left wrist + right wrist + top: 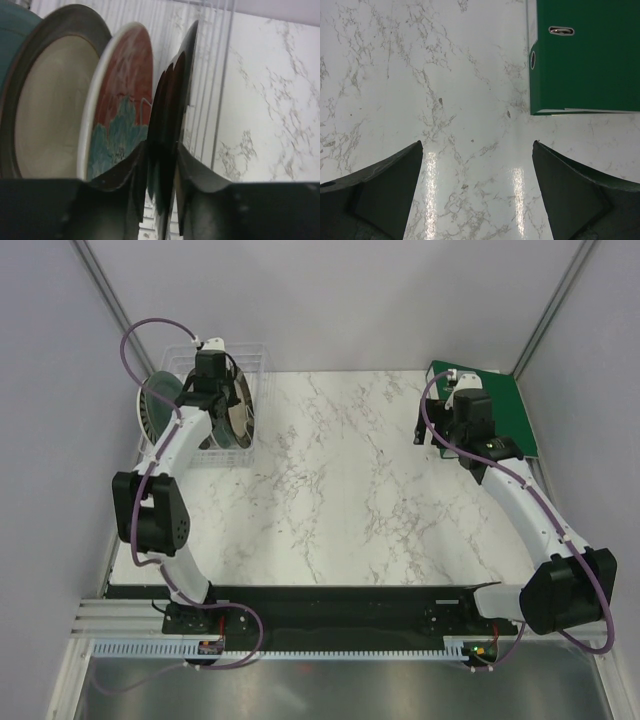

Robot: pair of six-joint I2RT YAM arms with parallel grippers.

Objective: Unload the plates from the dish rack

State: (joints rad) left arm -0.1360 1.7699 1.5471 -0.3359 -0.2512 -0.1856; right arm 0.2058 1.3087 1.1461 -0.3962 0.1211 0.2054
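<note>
The clear dish rack (262,358) stands at the table's back left with several plates upright in it. In the left wrist view, from left to right, are the teal-green plate (12,35), the cream plate with a dark brown rim (50,100), the red plate with teal flowers (125,95) and a dark-edged plate with black stripes (172,95). My left gripper (161,147) is closing on the rim of that striped plate, the one nearest the table's middle (243,415). My right gripper (477,145) is open and empty above bare marble at the right (432,430).
A green ring binder (585,60) lies flat at the back right corner (505,415), just beyond the right gripper. The rack's ribbed wall (210,75) rises right of the striped plate. Grey walls stand close behind and beside the white marble table (340,490).
</note>
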